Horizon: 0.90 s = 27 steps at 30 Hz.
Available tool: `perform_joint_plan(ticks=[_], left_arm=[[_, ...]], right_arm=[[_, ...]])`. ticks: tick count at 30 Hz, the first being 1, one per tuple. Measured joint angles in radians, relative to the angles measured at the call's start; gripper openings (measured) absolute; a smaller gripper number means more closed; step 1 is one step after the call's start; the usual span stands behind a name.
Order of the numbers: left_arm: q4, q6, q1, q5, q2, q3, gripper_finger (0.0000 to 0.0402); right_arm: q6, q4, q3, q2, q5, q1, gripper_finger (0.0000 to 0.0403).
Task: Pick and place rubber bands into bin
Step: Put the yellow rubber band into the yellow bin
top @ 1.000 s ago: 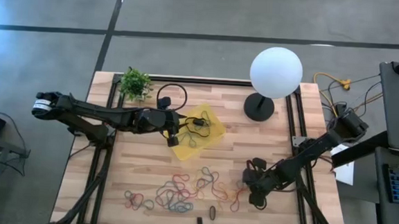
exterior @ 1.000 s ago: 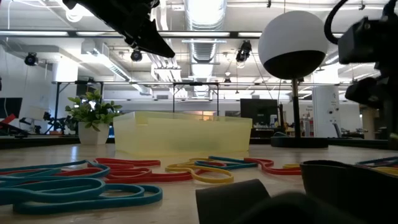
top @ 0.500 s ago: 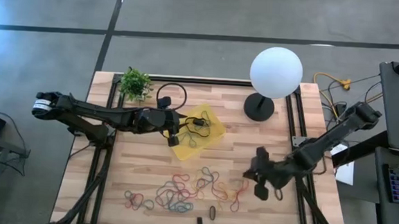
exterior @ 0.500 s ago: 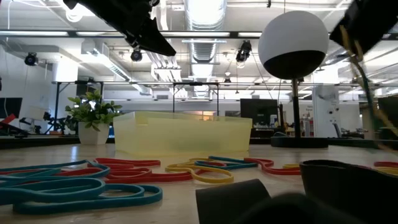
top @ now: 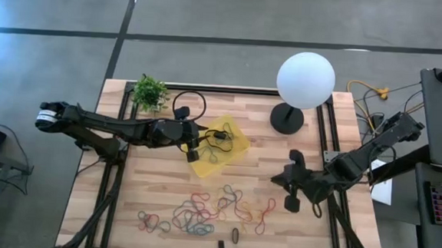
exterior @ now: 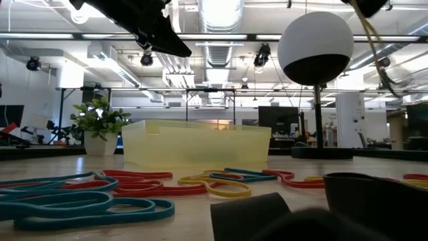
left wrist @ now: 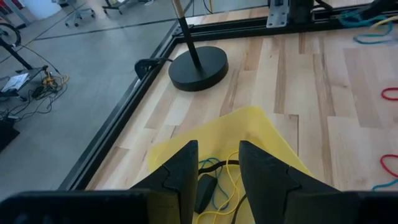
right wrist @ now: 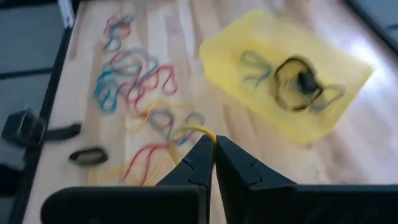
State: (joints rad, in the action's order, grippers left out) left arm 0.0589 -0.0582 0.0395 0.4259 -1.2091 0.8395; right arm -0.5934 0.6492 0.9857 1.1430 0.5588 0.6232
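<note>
Open industrial lab: exposed ceiling ducts [exterior: 221, 47], distant workstations.

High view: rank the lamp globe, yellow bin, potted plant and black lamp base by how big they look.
Largest to smallest:
1. White lamp globe, though it sits nearer the camera, so its lead is unsure.
2. Yellow bin, close to the globe.
3. Potted plant and black lamp base look alike; no ranking.

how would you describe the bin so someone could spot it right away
Start at the white globe lamp at the table's far edge. Beside its black round base, toward the left gripper, sits the bin: a shallow translucent yellow tray with a few bands inside, the only container on the table.
</note>
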Motion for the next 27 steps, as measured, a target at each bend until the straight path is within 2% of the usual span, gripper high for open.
perform_joint_plan(ticks=[13, 15, 21, 24, 27], left_arm=[[-0.002, 0.000, 0.000, 0.000, 0.000, 0.000, 0.0101], [-0.002, 0.000, 0.000, 0.000, 0.000, 0.000, 0.0101], [-0.002, 0.001, 0.000, 0.000, 0.000, 0.000, 0.0101], [-0.002, 0.000, 0.000, 0.000, 0.000, 0.000, 0.0101], [-0.001, 0.000, 0.000, 0.000, 0.000, 0.000, 0.0101]], right_arm=[[0.144, 0.026, 0.155, 0.000, 0.084, -0.013, 0.0008], [0.133, 0.071, 0.169, 0.001, 0.099, -0.019, 0.0008], [0.087, 0.157, 0.202, 0.065, 0.088, -0.050, 0.0008], [0.149, 0.099, 0.209, 0.095, 0.020, -0.058, 0.0008], [0.058, 0.203, 0.208, 0.105, 0.135, -0.064, 0.0008]])
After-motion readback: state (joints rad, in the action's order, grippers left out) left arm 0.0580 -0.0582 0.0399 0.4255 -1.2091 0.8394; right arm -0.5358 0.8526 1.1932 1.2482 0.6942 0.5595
